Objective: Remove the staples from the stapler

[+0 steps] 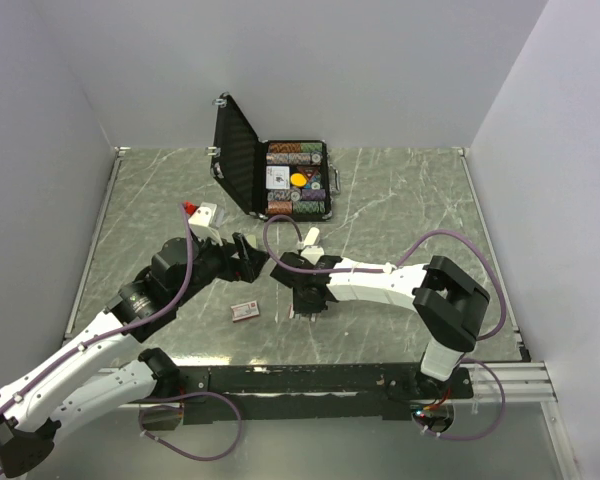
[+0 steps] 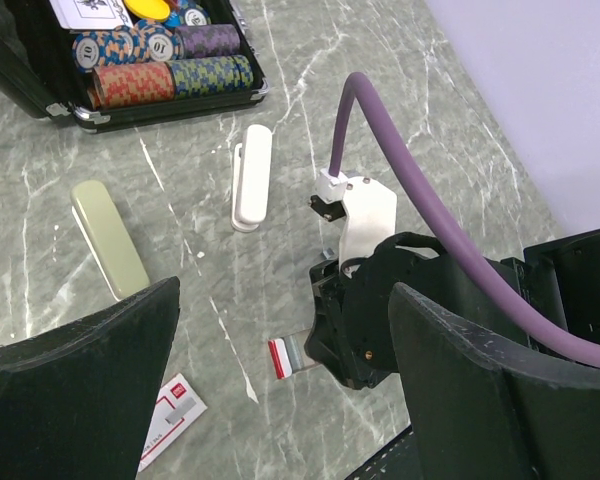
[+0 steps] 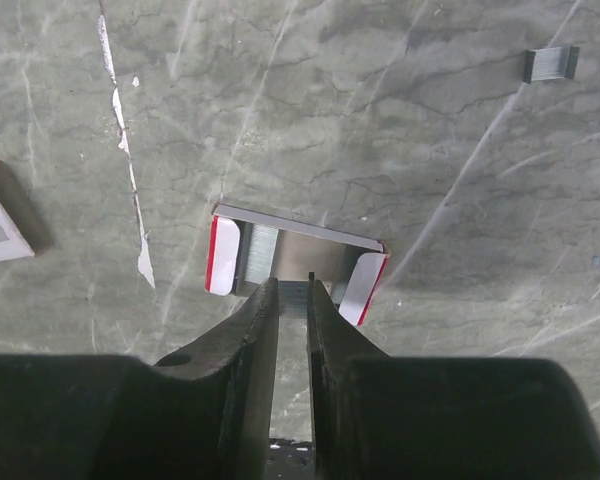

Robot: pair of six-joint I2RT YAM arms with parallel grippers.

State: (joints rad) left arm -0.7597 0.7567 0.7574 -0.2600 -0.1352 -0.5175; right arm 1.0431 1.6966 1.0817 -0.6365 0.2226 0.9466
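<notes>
My right gripper (image 3: 293, 287) points down into a small open staple tray (image 3: 370, 240) with red-and-white flaps, and its fingers are closed on a short silvery strip of staples (image 3: 294, 293). More staples (image 3: 263, 255) lie in the tray. Another short strip (image 3: 552, 63) lies loose on the table. The white stapler (image 2: 252, 175) lies closed beyond the right gripper (image 2: 365, 330); it also shows in the top view (image 1: 310, 238). My left gripper (image 2: 285, 290) is open and empty, hovering left of the right gripper (image 1: 305, 303).
The flat reddish-pink staple box (image 1: 245, 311) lies near the front. A pale green oblong object (image 2: 110, 238) lies left of the stapler. An open black case of poker chips (image 1: 290, 180) stands at the back. Grey walls enclose the marble table (image 1: 400, 210).
</notes>
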